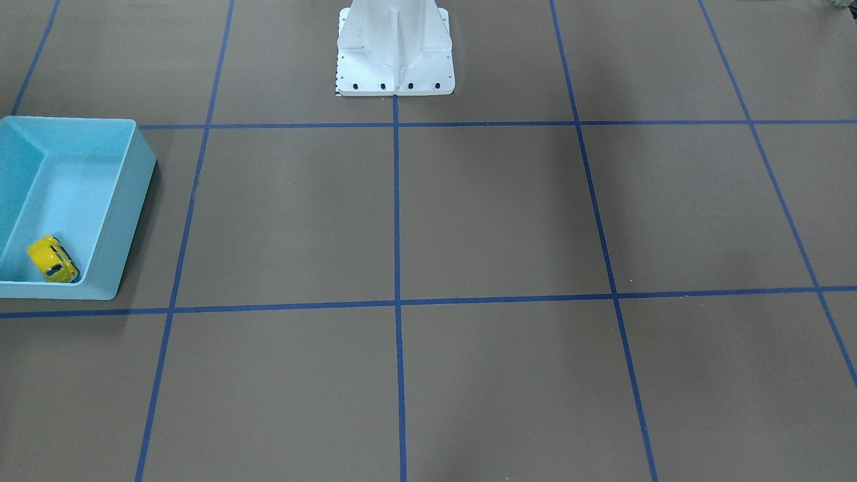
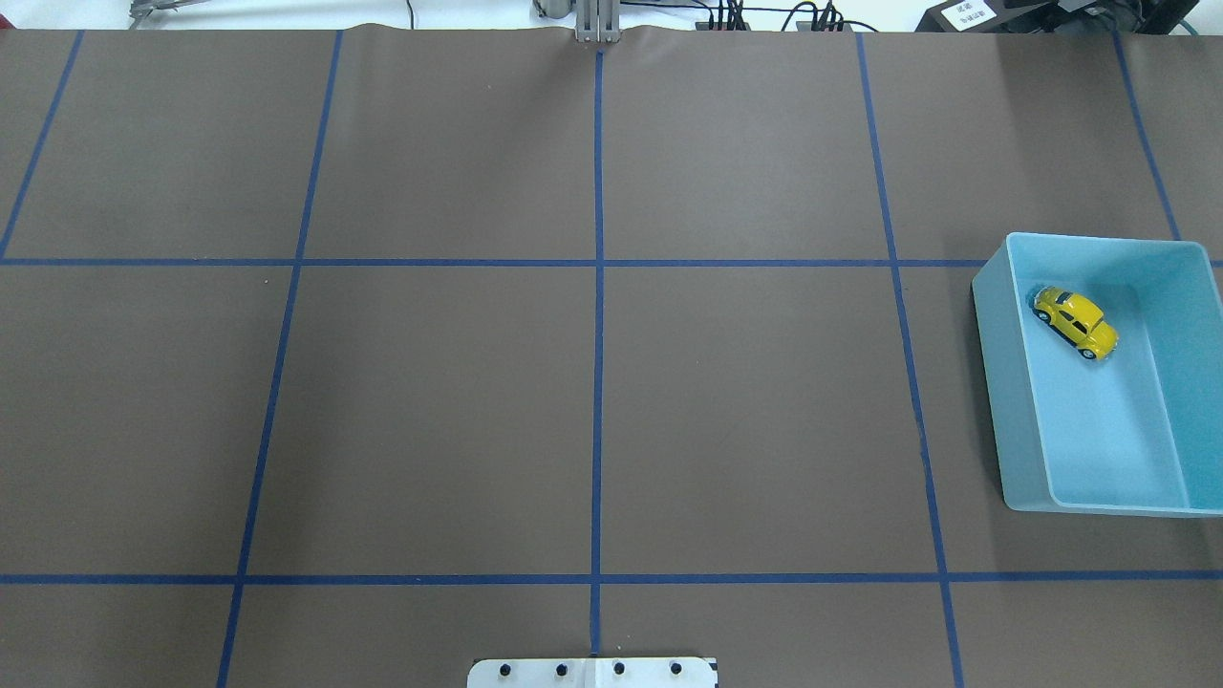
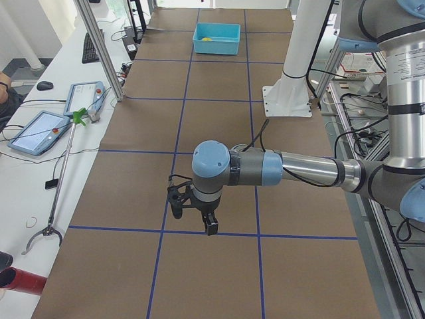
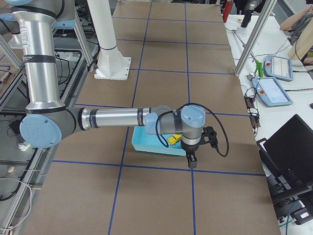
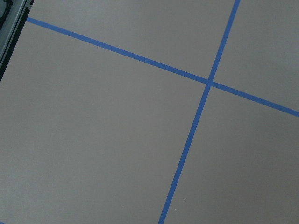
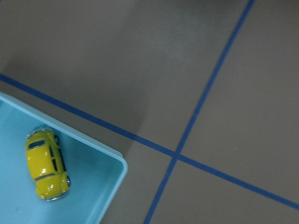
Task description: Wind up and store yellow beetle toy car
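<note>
— Your fingers: how far open, and holding what?

— How far open the left ones are, I cannot tell, but both hands hold nothing. My left fingers (image 3: 210, 224) point down over the brown paper-covered counter (image 2: 430, 411) with its grid of blue tape lines (image 2: 598, 382), and only a side view shows them. My right fingers (image 4: 191, 159) point down too, over the counter near a corner of the light blue rectangular plastic bin (image 2: 1013, 401). Their gap I cannot tell either.

— And the toy?

— The tiny yellow beetle toy car (image 2: 1076, 322) with dark windows sits on its wheels inside that bin. It lies aslant, close to the corner far from my base and toward the counter's middle. My right fingers are outside the bin, apart from the car. The bin stands on my right side of the counter.
</note>
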{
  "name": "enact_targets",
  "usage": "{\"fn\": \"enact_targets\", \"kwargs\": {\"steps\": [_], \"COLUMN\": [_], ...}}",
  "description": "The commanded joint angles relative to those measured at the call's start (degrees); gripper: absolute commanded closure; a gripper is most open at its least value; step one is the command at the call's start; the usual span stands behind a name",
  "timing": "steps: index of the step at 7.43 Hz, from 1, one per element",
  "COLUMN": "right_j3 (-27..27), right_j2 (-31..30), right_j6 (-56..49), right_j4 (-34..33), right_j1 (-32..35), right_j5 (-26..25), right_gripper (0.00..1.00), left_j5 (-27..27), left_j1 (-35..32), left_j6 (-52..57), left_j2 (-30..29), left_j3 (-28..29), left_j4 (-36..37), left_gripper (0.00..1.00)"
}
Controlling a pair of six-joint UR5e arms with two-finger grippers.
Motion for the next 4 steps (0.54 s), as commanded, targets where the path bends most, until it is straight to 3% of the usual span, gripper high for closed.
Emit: {"fn": "enact_targets", "kwargs": {"steps": [1, 4], "right_j3": [-0.3, -0.7], "right_j2": [-1.8, -3.0], "right_j6": [10.1, 9.5], "right_j4": [-0.1, 0.6], "right_j1": [0.6, 0.6], "right_j5": [0.2, 0.3], "right_gripper": [0.0, 0.0], "left_j5": [0.0, 0.0], "left_j1": [0.1, 0.1], "left_j6": [-0.1, -0.1], "left_j2": [-0.2, -0.4], "left_j3": [0.1, 0.2], "left_j4": [0.0, 0.0], "left_gripper": [0.0, 0.0]}}
